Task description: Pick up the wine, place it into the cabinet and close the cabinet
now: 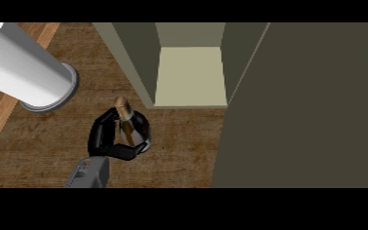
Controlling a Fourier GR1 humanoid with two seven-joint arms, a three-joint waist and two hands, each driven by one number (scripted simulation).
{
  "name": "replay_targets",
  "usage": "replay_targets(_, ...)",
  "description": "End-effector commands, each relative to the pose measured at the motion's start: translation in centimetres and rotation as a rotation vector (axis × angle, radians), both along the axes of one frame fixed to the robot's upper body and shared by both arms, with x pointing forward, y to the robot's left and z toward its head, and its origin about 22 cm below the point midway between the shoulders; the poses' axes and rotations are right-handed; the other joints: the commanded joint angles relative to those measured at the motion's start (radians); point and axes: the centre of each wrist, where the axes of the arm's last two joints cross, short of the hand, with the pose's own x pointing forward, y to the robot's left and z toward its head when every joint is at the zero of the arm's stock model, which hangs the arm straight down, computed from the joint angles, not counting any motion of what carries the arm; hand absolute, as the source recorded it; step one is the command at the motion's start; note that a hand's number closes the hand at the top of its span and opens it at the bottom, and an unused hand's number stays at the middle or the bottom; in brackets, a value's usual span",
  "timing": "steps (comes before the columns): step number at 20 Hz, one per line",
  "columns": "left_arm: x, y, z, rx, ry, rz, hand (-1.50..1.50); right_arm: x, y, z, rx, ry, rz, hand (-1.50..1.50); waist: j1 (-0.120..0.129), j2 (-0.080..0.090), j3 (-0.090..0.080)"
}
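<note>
Left black hand [115, 139], fingers curled round the dark, tan-capped wine bottle [124, 113] above the wooden tabletop [57, 136]; its neck may strike the open olive cabinet's [191, 75] wall.

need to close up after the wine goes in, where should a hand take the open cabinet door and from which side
Take the cabinet door along its free near edge, coming from its right, outer face and pushing left toward the opening. It stands swung wide, with no handle visible.

Dim, flat light; cabinet [191, 75] floor bright, its door [302, 112] dull; white cylinder [32, 70] shaded along edge; no glare.
</note>
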Motion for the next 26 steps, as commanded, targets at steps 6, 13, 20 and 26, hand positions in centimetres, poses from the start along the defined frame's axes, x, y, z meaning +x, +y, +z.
replay_targets(6, 0.7, -5.1, 6.7, -0.026, -0.106, -0.108, 1.50, -1.3, -1.4, -0.1, -0.004, 0.031, 0.056, -1.50, 0.009, -0.003, 0.001)
replay_targets(13, 0.9, -9.9, 13.5, -0.144, -0.090, -0.174, 1.50, -1.6, -0.3, 0.3, 0.019, 0.026, 0.081, -1.50, 0.000, -0.002, -0.001)
replay_targets(20, 1.5, -14.5, 19.8, -0.135, -0.079, -0.124, 1.50, -3.5, -1.1, -0.8, 0.011, 0.019, 0.095, -1.50, -0.020, 0.001, 0.000)
replay_targets(26, 3.1, -15.4, 23.7, -0.122, -0.050, -0.100, 1.50, -2.6, -1.5, 0.0, 0.002, 0.028, 0.067, -1.50, -0.011, 0.004, -0.001)
